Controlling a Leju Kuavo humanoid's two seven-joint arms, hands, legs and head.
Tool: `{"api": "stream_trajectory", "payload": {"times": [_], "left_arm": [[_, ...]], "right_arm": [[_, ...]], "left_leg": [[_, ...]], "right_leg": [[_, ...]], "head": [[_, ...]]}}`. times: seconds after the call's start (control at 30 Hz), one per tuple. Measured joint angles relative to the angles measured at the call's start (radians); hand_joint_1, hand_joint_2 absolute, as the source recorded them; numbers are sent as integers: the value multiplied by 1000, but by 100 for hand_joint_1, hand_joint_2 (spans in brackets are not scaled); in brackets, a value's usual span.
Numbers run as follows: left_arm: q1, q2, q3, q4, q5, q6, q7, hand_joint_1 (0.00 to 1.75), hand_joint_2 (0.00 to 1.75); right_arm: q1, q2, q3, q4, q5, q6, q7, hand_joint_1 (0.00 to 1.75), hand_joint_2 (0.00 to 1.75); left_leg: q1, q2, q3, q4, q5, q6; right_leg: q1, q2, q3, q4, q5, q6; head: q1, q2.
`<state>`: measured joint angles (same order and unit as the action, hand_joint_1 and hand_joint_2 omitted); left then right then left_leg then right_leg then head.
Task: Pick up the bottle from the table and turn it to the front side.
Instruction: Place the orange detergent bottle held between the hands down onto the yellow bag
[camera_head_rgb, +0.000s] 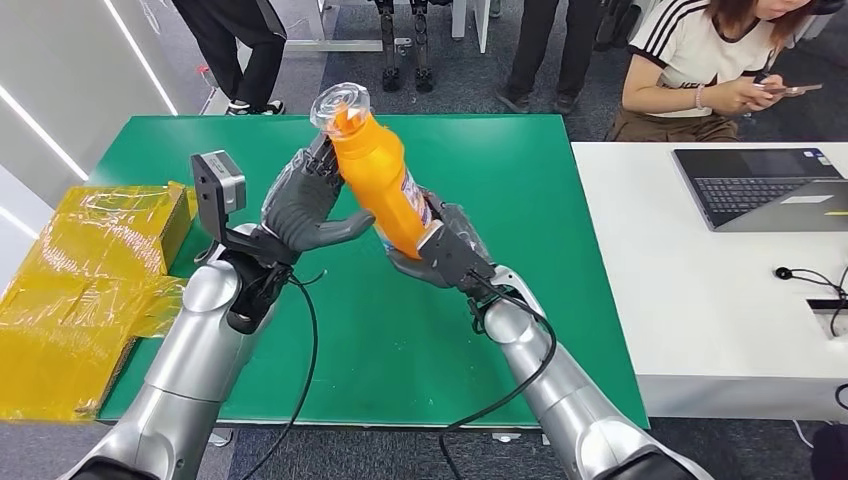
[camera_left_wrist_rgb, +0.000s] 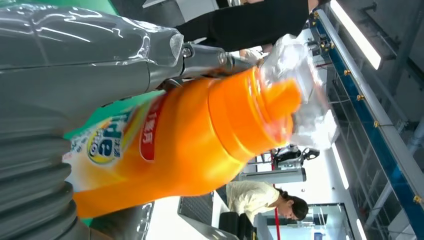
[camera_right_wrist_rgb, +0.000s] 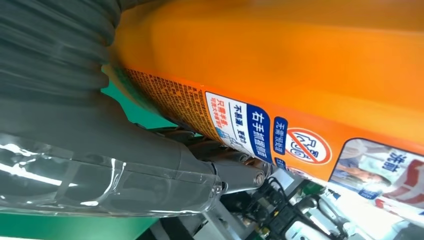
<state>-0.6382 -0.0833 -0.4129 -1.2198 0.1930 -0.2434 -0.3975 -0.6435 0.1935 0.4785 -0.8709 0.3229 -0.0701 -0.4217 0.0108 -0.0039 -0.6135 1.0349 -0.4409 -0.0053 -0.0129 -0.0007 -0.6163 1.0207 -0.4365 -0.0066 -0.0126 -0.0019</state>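
An orange detergent bottle (camera_head_rgb: 378, 170) hangs tilted above the green table (camera_head_rgb: 400, 340), its cap end wrapped in clear plastic (camera_head_rgb: 338, 100) and pointing up and away from me. My left hand (camera_head_rgb: 305, 205) grips its upper part, fingers behind the neck and thumb against the body. My right hand (camera_head_rgb: 445, 250) grips the bottle's lower end from below. In the left wrist view the bottle (camera_left_wrist_rgb: 200, 135) lies against my left hand (camera_left_wrist_rgb: 75, 75) with a printed label facing the palm. In the right wrist view the back label of the bottle (camera_right_wrist_rgb: 300, 65) runs past my right hand (camera_right_wrist_rgb: 75, 150).
Yellow wrapped boxes (camera_head_rgb: 80, 280) lie at the table's left end. A white table (camera_head_rgb: 700, 300) adjoins on the right, carrying a laptop (camera_head_rgb: 770, 185) and cables. A seated person (camera_head_rgb: 720, 60) is behind it, and other people stand beyond the far edge.
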Motion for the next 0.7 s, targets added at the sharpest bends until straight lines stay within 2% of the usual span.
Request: {"api": "stream_trajectory", "payload": {"times": [0.27,0.6,0.7], "left_arm": [[-16,-11,-4,12,-26,31,0,0,175],[-25,-7,2,55,-30,43,-7,0,175],[-26,-5,2,63,-30,43,-8,131,175]], "right_arm": [[-23,43,36,32,25,2,8,175,175],[-27,51,58,56,27,15,14,175,175],[-27,51,59,62,27,16,14,175,175]], "left_leg": [[0,0,0,0,0,0],[0,0,0,0,0,0],[0,0,0,0,0,0]], "right_leg": [[0,0,0,0,0,0],[0,0,0,0,0,0],[0,0,0,0,0,0]], "head": [[0,0],[0,0],[0,0]]}}
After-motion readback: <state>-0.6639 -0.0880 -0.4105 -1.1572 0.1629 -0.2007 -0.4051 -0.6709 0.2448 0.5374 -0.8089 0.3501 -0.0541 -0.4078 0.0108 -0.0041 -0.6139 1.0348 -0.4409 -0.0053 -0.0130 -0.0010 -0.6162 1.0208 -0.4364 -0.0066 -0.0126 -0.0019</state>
